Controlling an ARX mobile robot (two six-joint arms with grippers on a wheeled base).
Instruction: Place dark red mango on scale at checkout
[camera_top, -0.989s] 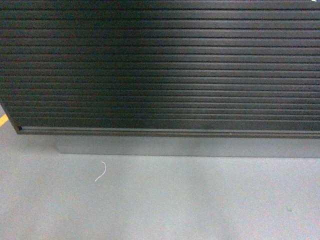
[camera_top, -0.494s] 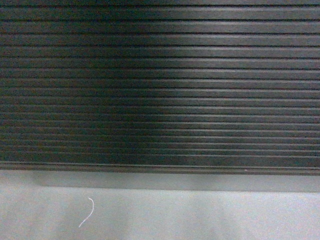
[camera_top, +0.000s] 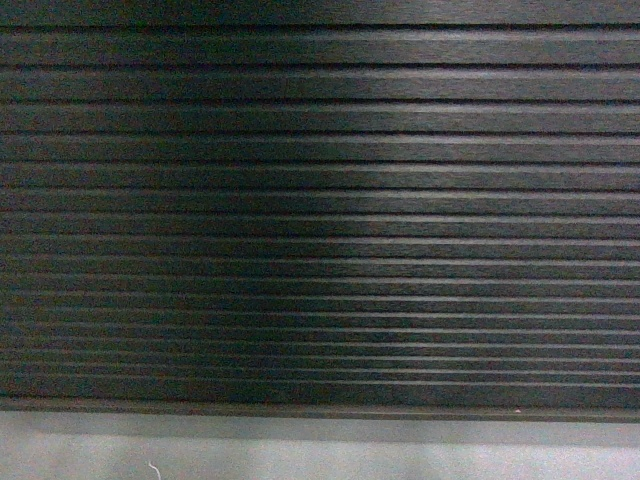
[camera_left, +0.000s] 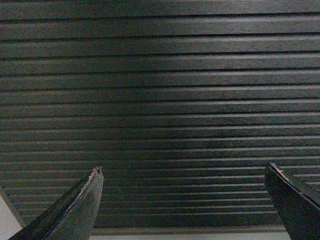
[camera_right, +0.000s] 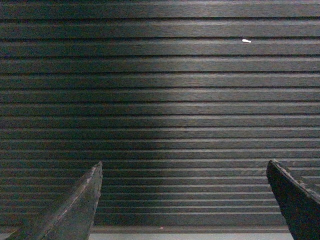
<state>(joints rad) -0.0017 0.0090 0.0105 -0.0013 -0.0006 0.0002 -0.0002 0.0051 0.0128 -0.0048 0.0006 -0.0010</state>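
Head view is filled by the checkout (camera_top: 320, 210) front: dark ribbed slats with their long axis horizontal, running edge to edge. Below them sit a grey plinth (camera_top: 400, 432) strip and a sliver of grey floor (camera_top: 60, 462) carrying a small white thread (camera_top: 153, 468). Neither the dark red mango nor the scale shows in any view, nor does the counter top. Left wrist view: left gripper (camera_left: 185, 172) spread wide, fingers released, nothing between them, slats beyond. Right wrist view: right gripper (camera_right: 185, 170) likewise spread and empty; only this view shows a small white fleck (camera_right: 246, 41) on an upper slat.
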